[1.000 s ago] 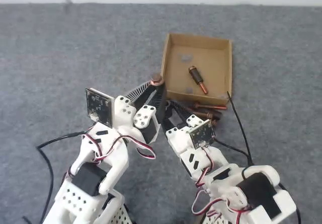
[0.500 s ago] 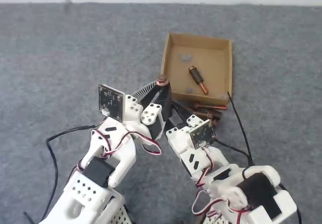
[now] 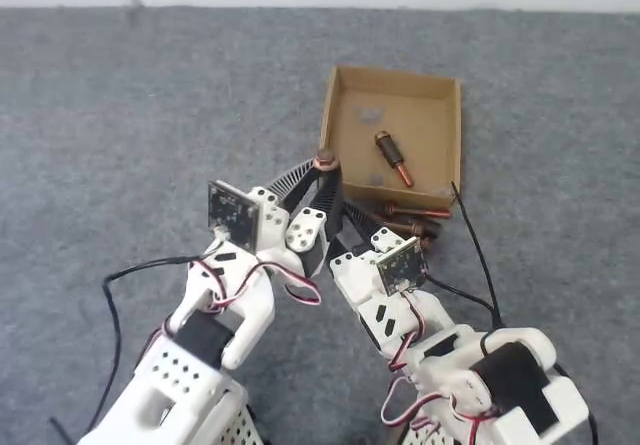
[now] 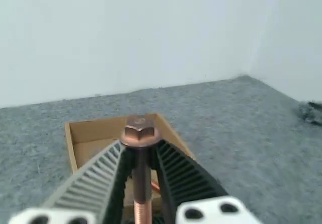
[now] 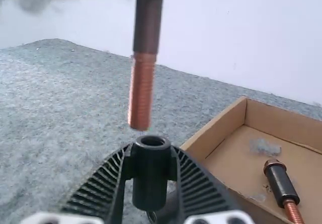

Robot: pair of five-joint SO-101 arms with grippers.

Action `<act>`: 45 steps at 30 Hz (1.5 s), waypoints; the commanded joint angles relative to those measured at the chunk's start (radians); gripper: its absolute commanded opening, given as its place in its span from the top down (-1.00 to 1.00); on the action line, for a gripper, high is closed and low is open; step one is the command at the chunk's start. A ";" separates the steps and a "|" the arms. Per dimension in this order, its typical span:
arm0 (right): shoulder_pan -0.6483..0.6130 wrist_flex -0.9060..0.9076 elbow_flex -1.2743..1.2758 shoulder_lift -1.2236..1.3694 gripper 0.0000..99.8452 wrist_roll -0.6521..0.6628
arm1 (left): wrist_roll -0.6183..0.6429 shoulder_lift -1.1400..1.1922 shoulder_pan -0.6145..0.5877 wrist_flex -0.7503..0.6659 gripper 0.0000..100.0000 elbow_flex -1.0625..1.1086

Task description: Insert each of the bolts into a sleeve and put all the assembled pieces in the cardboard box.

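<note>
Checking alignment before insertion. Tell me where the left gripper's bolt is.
The bolt is upright in the left gripper; the right wrist view shows its tip just above the sleeve in the right gripper, by the cardboard box's near-left corner.

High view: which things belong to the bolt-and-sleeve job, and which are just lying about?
Job: bolt in the left gripper; sleeve in the right gripper; cardboard box; assembled piece inside it; loose bolts beside the box.
Lying about: black cable by the box corner; fluff on the box floor.
</note>
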 commanded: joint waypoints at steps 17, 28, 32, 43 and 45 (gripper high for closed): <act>0.016 -0.004 0.018 -0.041 0.99 -0.012 | -0.009 0.259 -0.020 -0.199 0.98 -0.036; 0.074 -0.039 0.018 -0.047 0.99 -0.012 | -0.009 0.258 -0.034 -0.195 0.98 0.024; 0.076 -0.041 0.018 -0.047 0.99 -0.011 | -0.009 0.264 -0.032 -0.195 0.98 0.045; 0.102 -0.091 0.018 -0.041 0.99 -0.011 | -0.017 0.259 -0.035 -0.201 0.98 0.116; 0.108 -0.090 0.018 -0.044 0.99 -0.011 | -0.017 0.259 -0.035 -0.203 0.97 0.119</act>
